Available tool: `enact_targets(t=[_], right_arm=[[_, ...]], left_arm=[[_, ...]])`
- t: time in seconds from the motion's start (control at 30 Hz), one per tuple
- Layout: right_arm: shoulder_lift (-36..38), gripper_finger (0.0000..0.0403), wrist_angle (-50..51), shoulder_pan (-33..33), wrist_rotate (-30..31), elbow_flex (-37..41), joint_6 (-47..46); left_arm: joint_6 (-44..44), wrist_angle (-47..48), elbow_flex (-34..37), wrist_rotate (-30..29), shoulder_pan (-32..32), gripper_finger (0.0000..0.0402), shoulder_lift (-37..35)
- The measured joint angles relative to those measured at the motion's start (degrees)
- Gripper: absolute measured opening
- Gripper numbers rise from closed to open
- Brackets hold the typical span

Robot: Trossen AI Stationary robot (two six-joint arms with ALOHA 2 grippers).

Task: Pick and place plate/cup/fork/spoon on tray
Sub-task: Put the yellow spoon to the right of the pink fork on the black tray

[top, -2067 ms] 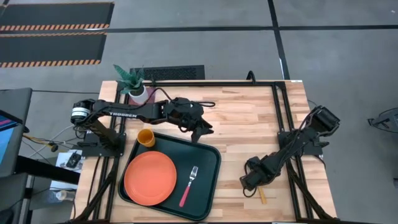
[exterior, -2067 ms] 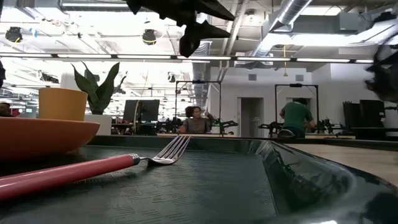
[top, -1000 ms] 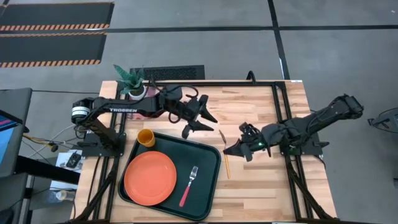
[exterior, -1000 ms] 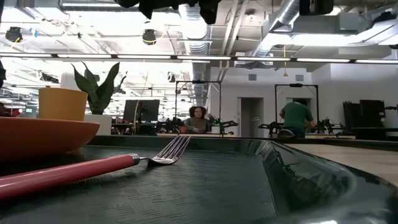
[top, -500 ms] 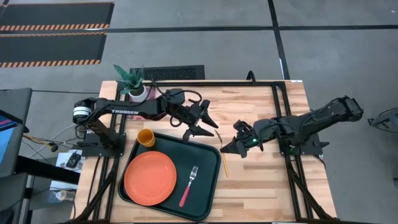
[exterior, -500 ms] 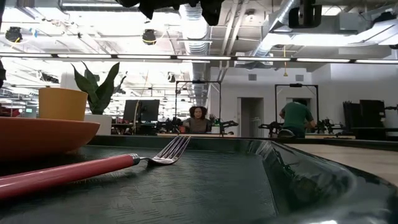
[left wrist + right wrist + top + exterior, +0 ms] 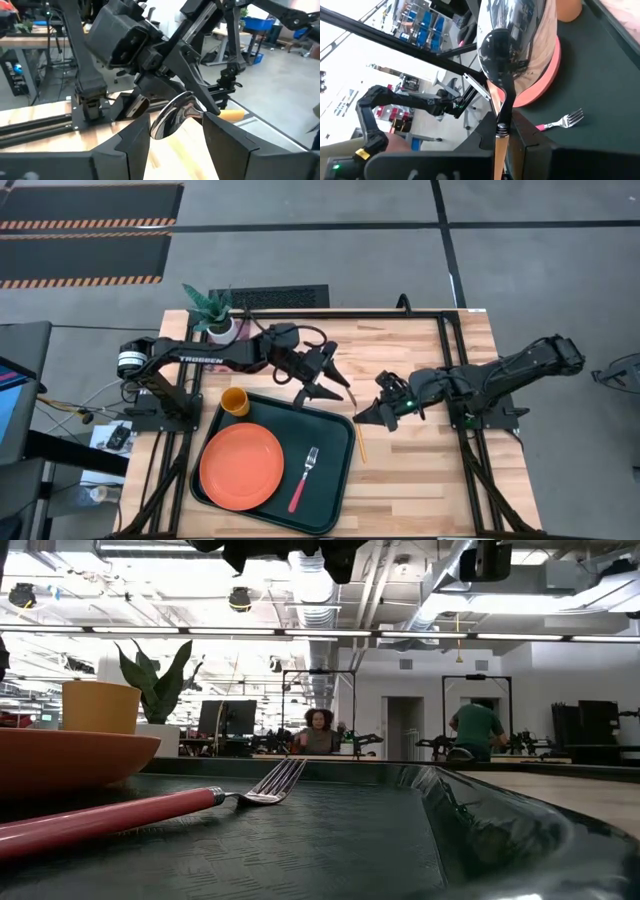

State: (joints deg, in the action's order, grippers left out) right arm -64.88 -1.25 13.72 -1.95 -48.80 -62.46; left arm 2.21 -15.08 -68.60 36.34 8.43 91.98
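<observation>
The dark green tray [image 7: 345,480] lies at the table's near left. On it rest the orange-red plate [image 7: 240,465], the yellow cup [image 7: 234,401] at its far left corner, and the pink-handled fork [image 7: 303,478]. My right gripper [image 7: 367,420] is shut on the spoon [image 7: 360,445] just right of the tray's far right corner. My left gripper [image 7: 335,385] is open. Its fingers stand on either side of the spoon's silver bowl [image 7: 172,117], and I see no touch. My right gripper pinches the spoon between its two fingers at the top of the orange handle [image 7: 498,145], just below the metal neck. The fingers come from the table's right side. The bowl [image 7: 512,45] sticks out past the fingertips toward my left gripper. The spoon is lifted clear of the table.
A white pot with a green plant [image 7: 215,315] stands at the far left corner. Black frame rails [image 7: 450,370] run along the table's right part. Bare wood shows between the tray and the rails. People [image 7: 318,732] are in the room beyond.
My right gripper has lifted the spoon high off the table and carried it well toward the table's left and far side, closer to my left gripper, and stays shut on it. My left gripper has stayed open at nearly the same place. The things on the tray have not moved.
</observation>
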Motion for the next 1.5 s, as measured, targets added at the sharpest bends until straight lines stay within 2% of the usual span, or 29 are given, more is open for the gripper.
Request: enact_targets(t=[0.13, 0.53, 0.7, 0.8, 1.07, 1.23, 1.37, 1.5], right_arm=[[0.0, 0.003, -0.17, 0.02, -0.2, 0.0, 0.17], [0.0, 0.0034, -0.14, 0.07, -0.35, 0.0, 0.14], [0.02, 0.0039, 0.73, 0.07, 0.52, 0.0, 0.13], [0.0, 0.0061, 2.69, 0.07, 2.06, 0.0, 1.26], [0.08, 0.0179, 6.13, -2.13, 2.96, 0.0, 1.62], [1.37, 0.0237, 13.21, -3.47, 2.75, 0.0, 0.37], [3.27, 0.0253, 21.77, -3.35, 2.55, 0.0, -1.93], [5.08, 0.0255, 29.18, -1.71, 3.66, 0.0, -2.67]], left_arm=[[-0.4, -1.12, 0.0, 0.0, -0.2, 0.0141, 0.0], [-1.22, -0.86, 0.0, -1.05, -0.58, 0.0009, 0.0], [-2.0, -0.58, 0.0, -2.94, -0.75, 0.0002, 0.0], [-2.77, 0.39, 0.0, -3.73, -0.79, 0.0, 0.0], [-2.9, 10.29, -0.02, -6.94, -0.21, 0.0, 0.0], [-3.98, 17.58, -0.02, -7.97, 0.95, 0.0, 0.0], [-5.83, 26.34, -0.02, -8.13, 1.04, 0.0, 0.0], [-3.54, 34.2, -0.02, -7.02, -2.05, 0.0, 0.0]])
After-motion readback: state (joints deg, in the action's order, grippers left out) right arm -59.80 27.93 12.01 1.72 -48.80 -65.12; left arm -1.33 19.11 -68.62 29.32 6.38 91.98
